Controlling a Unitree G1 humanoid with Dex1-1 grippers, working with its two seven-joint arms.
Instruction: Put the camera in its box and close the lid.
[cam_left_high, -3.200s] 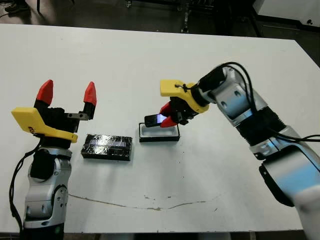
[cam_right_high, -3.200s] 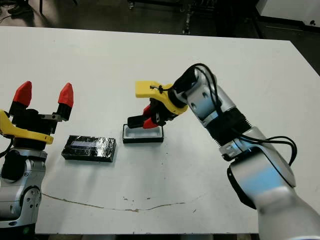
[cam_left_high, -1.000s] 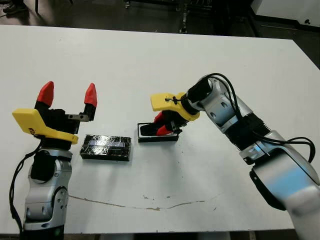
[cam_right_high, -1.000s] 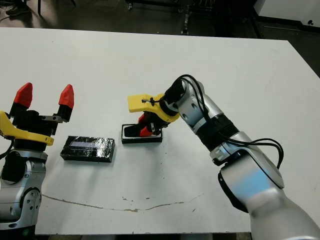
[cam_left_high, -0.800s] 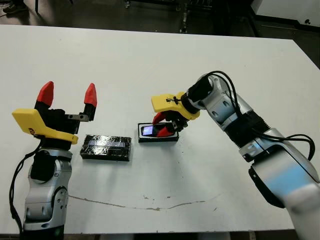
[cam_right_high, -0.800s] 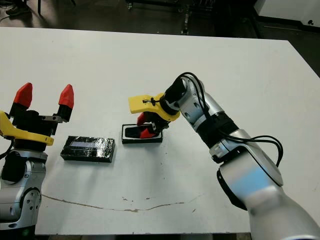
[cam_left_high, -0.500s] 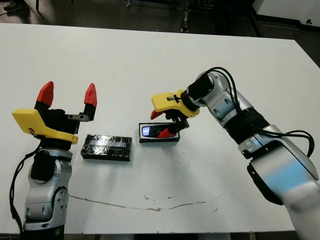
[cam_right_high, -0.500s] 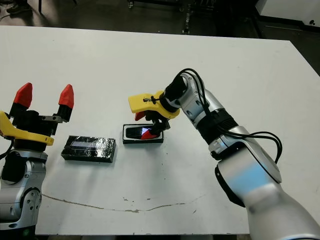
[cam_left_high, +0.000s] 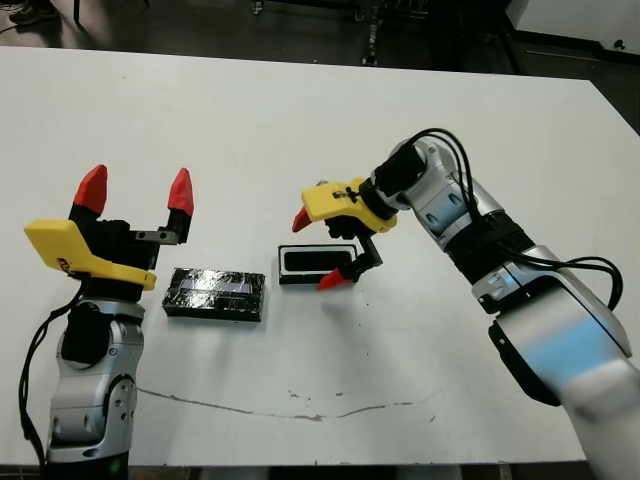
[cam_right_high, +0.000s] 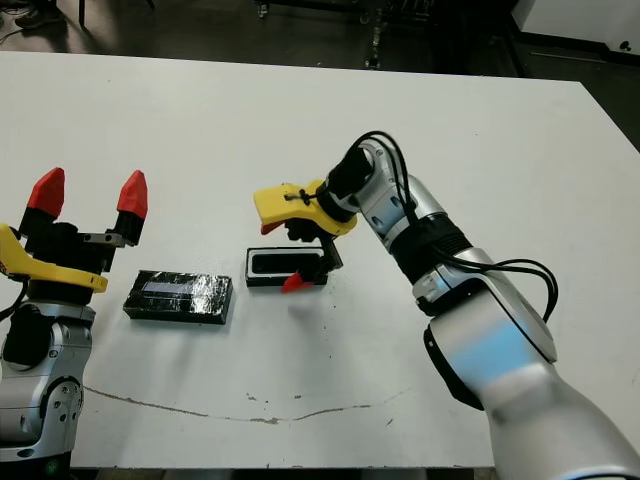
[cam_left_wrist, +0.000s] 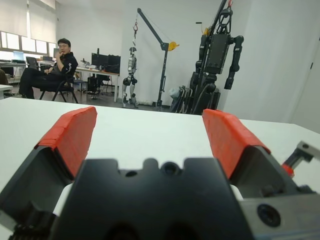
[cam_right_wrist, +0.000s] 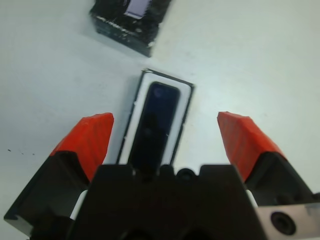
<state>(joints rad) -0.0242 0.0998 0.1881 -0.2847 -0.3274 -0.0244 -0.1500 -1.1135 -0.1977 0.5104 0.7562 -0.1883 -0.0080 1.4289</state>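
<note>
While the box (cam_left_high: 318, 264) sits open near the middle of the white table (cam_left_high: 300, 120), the camera (cam_right_wrist: 154, 121) lies flat inside it, a slim black bar filling most of the white-lined tray, with a narrow pale border of lining showing round it. Its face looks dark and smooth, with only a faint round mark near one end. Black walls frame the box, which is rectangular, with its long side running roughly parallel to the table's near edge. Just beside it, toward the table's left edge and apart from it, lies the lid (cam_left_high: 213, 294) — a flat glossy black rectangle wrapped in crinkly, reflective film, with a pale stripe along its top; it rests on the bare tabletop and covers nothing. Over the box hangs the right gripper (cam_left_high: 326, 248), its two red-tipped fingers spread wide and empty, one tip beyond the box's far side and the other just past its near right corner, neither gripping the camera. Its yellow bracket and black body sit above the tray's right end. Near the table's left front corner stands the left gripper (cam_left_high: 135, 187), upright, its red fingers also parted wide and holding nothing, raised above the lid's left end. Beyond the table's far edge, a seated person (cam_left_wrist: 55, 70) shows in the left wrist view.
</note>
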